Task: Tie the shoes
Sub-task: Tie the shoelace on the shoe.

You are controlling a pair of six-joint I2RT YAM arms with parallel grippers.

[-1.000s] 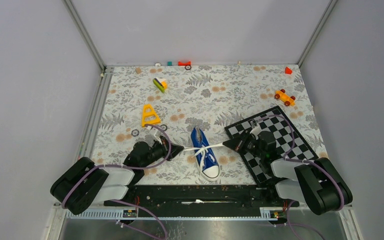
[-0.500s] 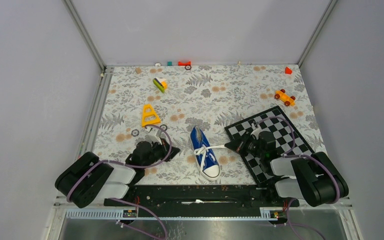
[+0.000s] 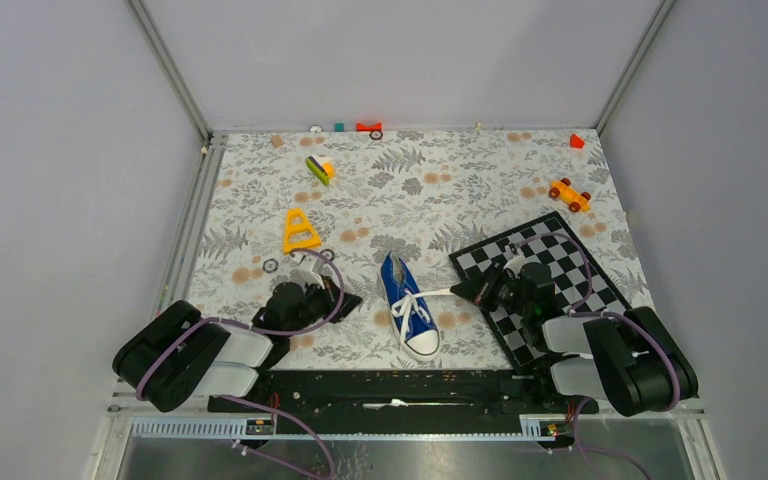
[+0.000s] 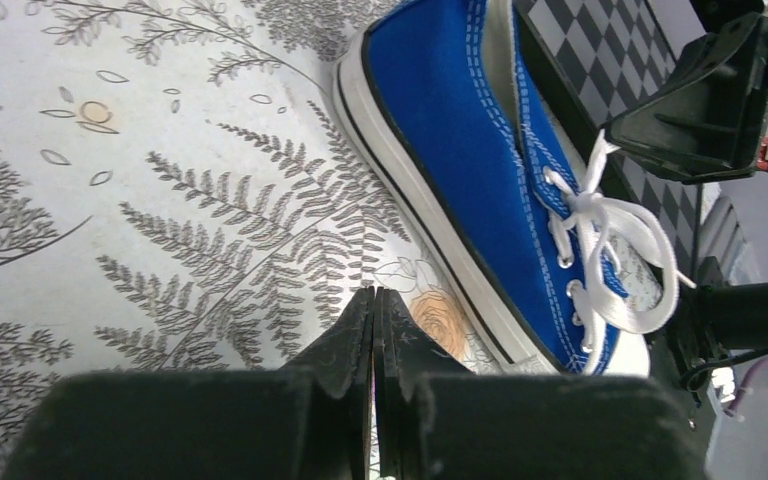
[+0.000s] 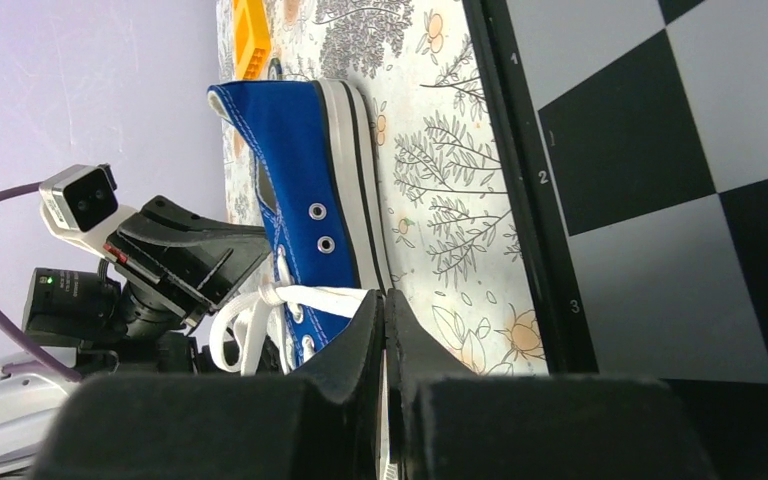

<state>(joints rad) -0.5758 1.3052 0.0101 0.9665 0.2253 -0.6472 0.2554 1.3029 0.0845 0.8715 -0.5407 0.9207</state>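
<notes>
drag risk: the sneaker (image 3: 408, 305) may be dragged sideways, since its lace (image 3: 438, 292) is held from one side only.
slip risk: the lace may be lost from the pinch, and the tie left loose.
left arm: folded low, left claw (image 3: 348, 300) closed on nothing, aimed at the sneaker.
right arm: folded low over the chessboard (image 3: 570, 270) edge, right claw (image 3: 463, 291) closed on the lace end.
sneaker: laid on the floral counter (image 3: 430, 180) between both claws, toe toward the bases.

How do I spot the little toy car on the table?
Start at the black-and-white checkerboard on the right of the flowery table. Just past its far corner sits the toy car. It is orange with dark wheels; the block behind it is plain red.
</notes>
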